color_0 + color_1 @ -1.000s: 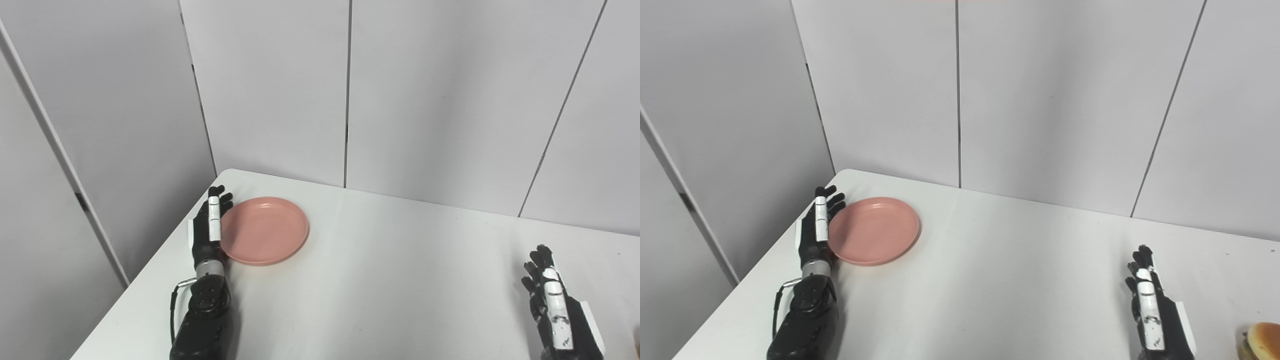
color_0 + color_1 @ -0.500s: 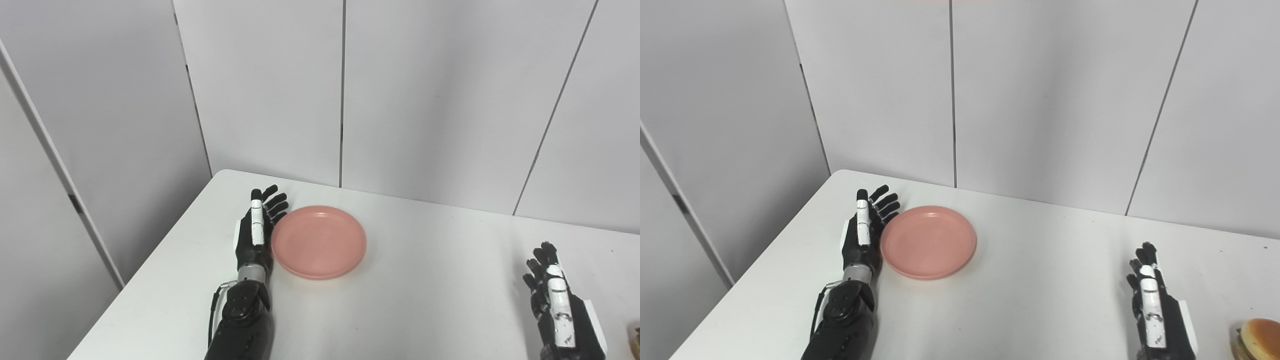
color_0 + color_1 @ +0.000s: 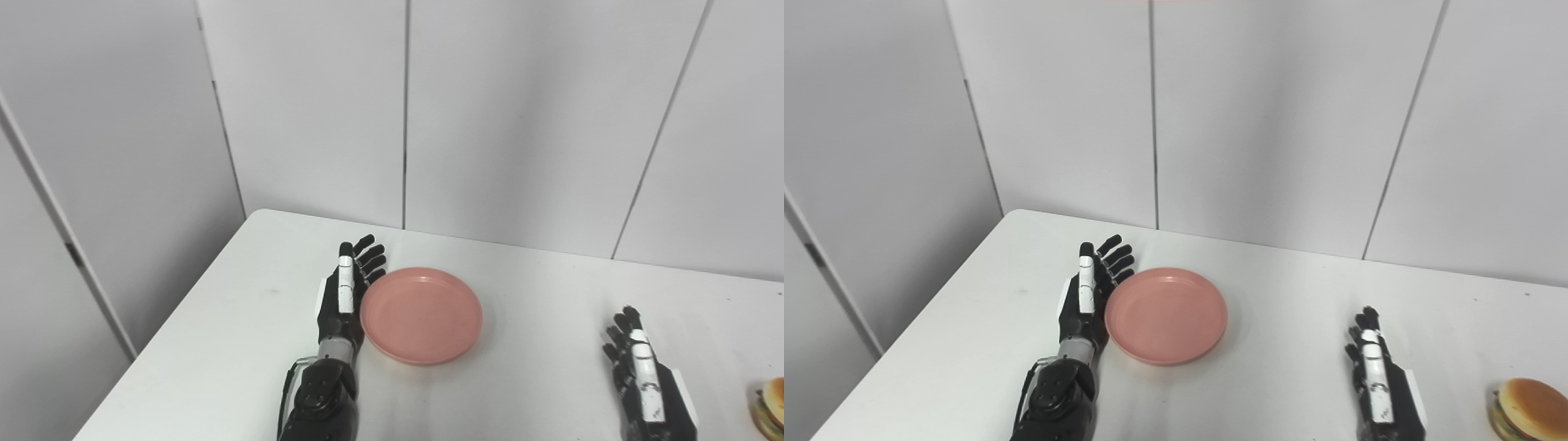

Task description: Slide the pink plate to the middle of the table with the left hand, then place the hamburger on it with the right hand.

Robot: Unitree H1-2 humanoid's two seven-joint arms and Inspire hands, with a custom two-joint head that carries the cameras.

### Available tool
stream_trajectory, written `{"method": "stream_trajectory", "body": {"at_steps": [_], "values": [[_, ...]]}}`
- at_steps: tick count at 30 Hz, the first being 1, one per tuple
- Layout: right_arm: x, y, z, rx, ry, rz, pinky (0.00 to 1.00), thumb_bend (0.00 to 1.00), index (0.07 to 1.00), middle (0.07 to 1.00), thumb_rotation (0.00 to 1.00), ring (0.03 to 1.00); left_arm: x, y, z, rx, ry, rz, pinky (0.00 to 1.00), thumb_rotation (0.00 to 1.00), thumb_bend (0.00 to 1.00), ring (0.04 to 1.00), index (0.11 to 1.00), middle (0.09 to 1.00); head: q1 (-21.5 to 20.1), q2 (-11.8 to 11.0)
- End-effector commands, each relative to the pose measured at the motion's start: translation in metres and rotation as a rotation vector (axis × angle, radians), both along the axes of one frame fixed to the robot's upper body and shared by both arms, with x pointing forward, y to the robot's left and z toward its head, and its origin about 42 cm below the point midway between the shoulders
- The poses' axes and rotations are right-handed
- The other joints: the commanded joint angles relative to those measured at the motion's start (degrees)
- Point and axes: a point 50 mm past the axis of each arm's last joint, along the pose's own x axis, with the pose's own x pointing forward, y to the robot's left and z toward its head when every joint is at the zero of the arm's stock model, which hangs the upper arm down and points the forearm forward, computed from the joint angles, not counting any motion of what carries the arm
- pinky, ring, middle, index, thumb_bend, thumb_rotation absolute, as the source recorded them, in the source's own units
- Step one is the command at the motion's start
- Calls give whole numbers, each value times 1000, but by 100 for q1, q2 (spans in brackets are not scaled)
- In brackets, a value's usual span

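The pink plate [image 3: 422, 315] lies flat on the white table [image 3: 245, 343], left of the table's middle. My left hand [image 3: 344, 294] stands on edge against the plate's left rim, fingers straight and spread, holding nothing. My right hand [image 3: 1375, 373] rests open on the table at the lower right, fingers straight, well apart from the plate. The hamburger [image 3: 1522, 401] sits on the table at the far right near the front edge, to the right of my right hand; in the left eye view [image 3: 770, 398] only its edge shows.
Grey wall panels [image 3: 404, 122] rise right behind the table's far edge. The table's left edge [image 3: 177, 324] runs diagonally toward the front, with a drop beside it.
My left hand has pushed the plate to the right along the table, away from the left corner. The camera has also turned right, bringing the hamburger more into view. The right hand has stayed put.
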Motion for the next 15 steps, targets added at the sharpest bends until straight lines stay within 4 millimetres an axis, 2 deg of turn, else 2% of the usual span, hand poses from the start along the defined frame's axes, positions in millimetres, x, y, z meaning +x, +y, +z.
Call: {"method": "stream_trajectory", "body": {"at_steps": [1, 3, 8, 10, 15], "values": [[11, 11, 19, 27, -101, 12, 1000, 593, 1000, 1000, 880, 1000, -17, -10, -26, -12, 82, -48, 855, 1000, 867, 837, 792, 809, -135, 28], [11, 13, 20, 26, -104, 16, 1000, 623, 1000, 1000, 868, 1000, -21, -14, -28, -7, 86, -64, 862, 1000, 876, 843, 797, 814, -291, 52], [2, 15, 22, -1, -115, 9, 1000, 568, 1000, 1000, 866, 1000, -27, -25, -33, 6, 73, -93, 833, 1000, 848, 833, 799, 812, -641, 101], [1, 17, 23, -9, -115, 10, 1000, 551, 1000, 1000, 880, 997, -29, -28, -34, 23, 72, -114, 864, 1000, 855, 852, 825, 838, -744, 104], [0, 26, 23, -28, -106, -6, 1000, 566, 1000, 995, 904, 984, -36, -42, -31, 69, 55, -144, 878, 1000, 779, 864, 852, 864, -1107, 135]]}}
